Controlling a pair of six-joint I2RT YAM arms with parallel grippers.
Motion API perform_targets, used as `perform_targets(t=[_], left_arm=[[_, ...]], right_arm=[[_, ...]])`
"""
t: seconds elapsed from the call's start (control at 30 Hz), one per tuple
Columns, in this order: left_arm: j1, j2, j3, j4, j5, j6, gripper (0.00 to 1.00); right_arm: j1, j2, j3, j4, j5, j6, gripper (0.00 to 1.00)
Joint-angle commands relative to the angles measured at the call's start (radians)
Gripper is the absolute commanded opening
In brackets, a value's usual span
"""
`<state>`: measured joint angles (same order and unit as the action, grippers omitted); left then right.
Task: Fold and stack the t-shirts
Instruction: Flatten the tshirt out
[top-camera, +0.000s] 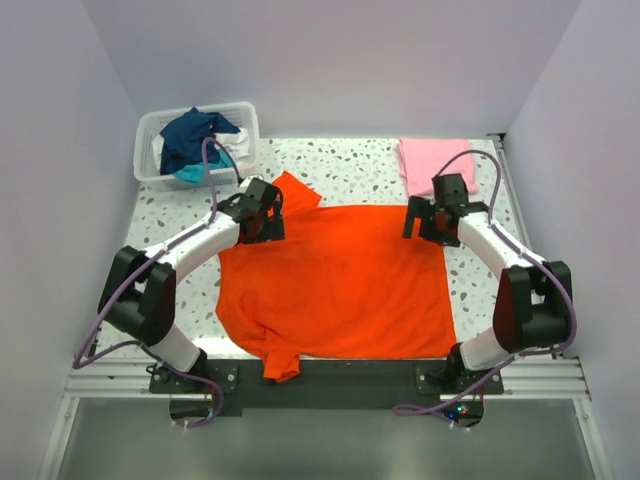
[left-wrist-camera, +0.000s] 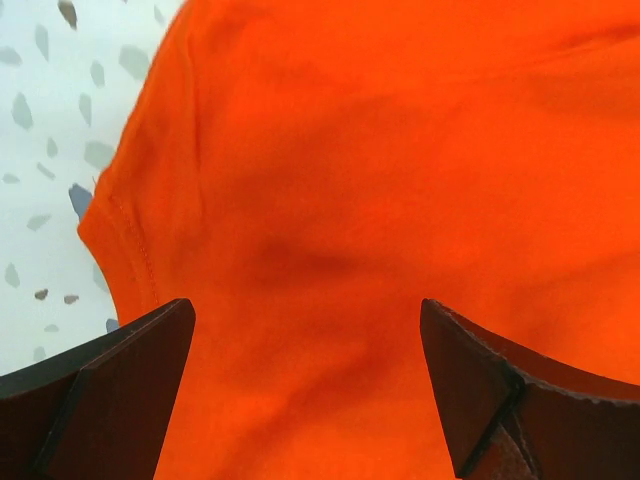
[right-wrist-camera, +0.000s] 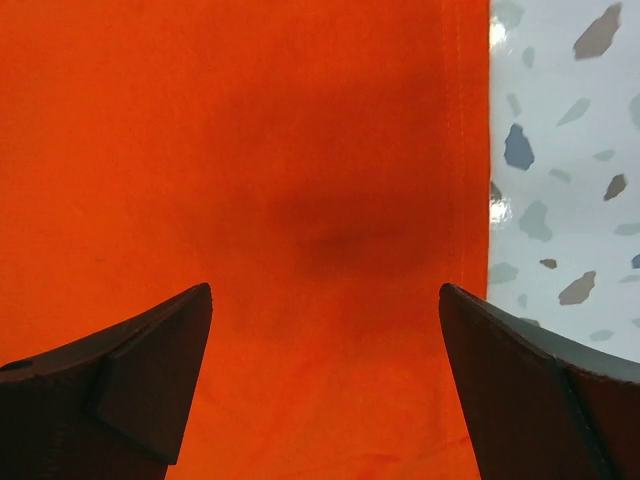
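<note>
**On the speckled table: orange-red shirt laid out, both grippers wide open above its far edge**

Across the middle of the terrazzo table (top-camera: 370, 160) the orange-red t-shirt (top-camera: 340, 285) lies spread nearly flat and turned sideways. One sleeve (top-camera: 297, 190) points to the far left. The other sleeve (top-camera: 280, 362) is bunched at the near edge, between the arm bases.

The left gripper (top-camera: 262, 215) hangs over the shirt's far left part, just beside that far sleeve. Its wrist camera shows the jaws spread wide with only orange cloth beneath them, and a stitched edge and bare table to the left. The right gripper (top-camera: 432, 215) hangs over the far right corner, jaws equally wide. A stitched hem runs along the right of its view, with table beyond. Neither has hold of anything. The fingertips do not touch the cloth.

A light pink t-shirt (top-camera: 432, 160) lies folded at the far right, apart from the orange-red one. In the white plastic basket (top-camera: 150, 150) at the far left corner, navy (top-camera: 190, 135), teal (top-camera: 188, 175) and white (top-camera: 237, 145) cloth is heaped loosely.
</note>
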<state>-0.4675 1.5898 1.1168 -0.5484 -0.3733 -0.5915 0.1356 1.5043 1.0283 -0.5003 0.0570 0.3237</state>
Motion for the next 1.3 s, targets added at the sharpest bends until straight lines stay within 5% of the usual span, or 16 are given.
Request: perform_targets(t=[0.0, 0.87, 1.13, 1.27], left_arm=[[0.001, 0.004, -0.046, 0.045, 0.014, -0.039, 1.0], [0.115, 0.395, 0.175, 0.076, 0.097, 0.074, 1.0], [0.116, 0.428, 0.377, 0.029, 0.126, 0.121, 1.0], [0.115, 0.291, 0.289, 0.031, 0.14, 0.081, 1.0]], right_arm=[[0.002, 0.023, -0.011, 0.055, -0.055, 0.012, 0.99], [-0.057, 0.424, 0.265, -0.006, 0.109, 0.02, 0.99], [-0.057, 0.38, 0.331, -0.047, 0.083, -0.018, 0.99], [-0.03, 0.251, 0.297, -0.063, 0.021, -0.006, 0.99]])
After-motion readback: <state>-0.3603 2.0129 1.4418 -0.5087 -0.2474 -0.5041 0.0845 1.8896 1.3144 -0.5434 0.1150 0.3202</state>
